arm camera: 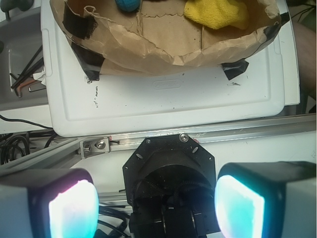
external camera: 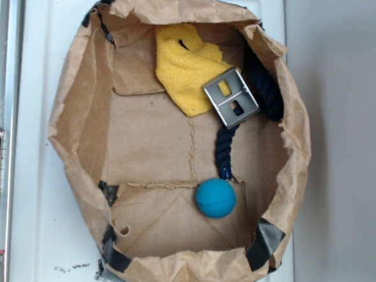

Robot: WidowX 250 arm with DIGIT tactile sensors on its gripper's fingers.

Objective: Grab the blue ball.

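The blue ball (external camera: pixel 215 197) is a small cyan sphere lying on the floor of a brown paper bag (external camera: pixel 81 109), near the bag's front right, at the end of a dark navy rope (external camera: pixel 225 150). In the wrist view only a sliver of the blue ball (arm camera: pixel 129 4) shows at the top edge, inside the bag (arm camera: pixel 163 47). My gripper (arm camera: pixel 156 208) is far back from the bag, over the robot's black base, open wide with nothing between its glowing pads (arm camera: pixel 73 210). The exterior view does not show the gripper.
Inside the bag lie a yellow cloth (external camera: pixel 186 67) and a grey metal buckle (external camera: pixel 231 97) on the rope. The bag stands on a white board (arm camera: pixel 163 99). An aluminium rail (arm camera: pixel 208 136) runs along the board's edge, with cables (arm camera: pixel 20 74) to the left.
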